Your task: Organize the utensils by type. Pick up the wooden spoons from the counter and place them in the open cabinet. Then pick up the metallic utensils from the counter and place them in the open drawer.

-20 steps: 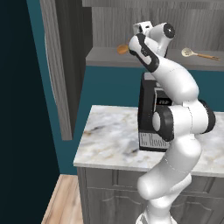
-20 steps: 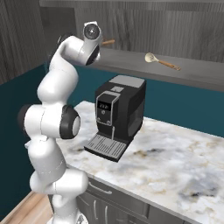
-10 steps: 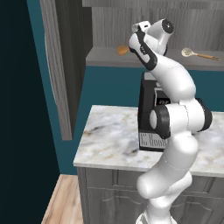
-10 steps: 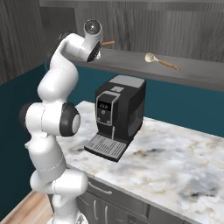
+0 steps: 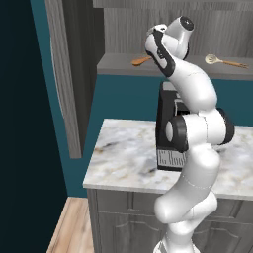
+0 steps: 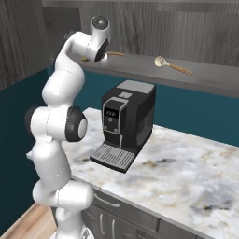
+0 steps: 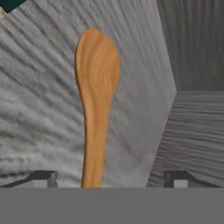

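Note:
The orange-brown wooden spoon (image 7: 96, 100) lies flat on the grey shelf board of the open cabinet (image 5: 118, 65). Its bowl points away from the hand, and its handle runs back between the fingertips (image 7: 41, 178). My gripper (image 7: 109, 179) is open, with its jaws wide apart and clear of the handle on both sides. From the base, the same spoon (image 5: 140, 61) pokes out left of the raised hand, and its handle (image 6: 115, 53) shows on the shelf. The cream-bowled wooden spoon (image 5: 225, 61) (image 6: 172, 66) rests farther right on that shelf. The metallic utensils and the drawer are out of view.
A black coffee machine (image 5: 170, 133) (image 6: 128, 121) stands on the marble counter (image 5: 123, 158) directly under the raised arm. The cabinet's long door (image 5: 64, 74) hangs open at the left. The cabinet's back wall (image 7: 192, 43) rises close behind the spoon.
The arm has shifted a little. The hand stays up at the shelf, and the orange-brown spoon has come down onto the board.

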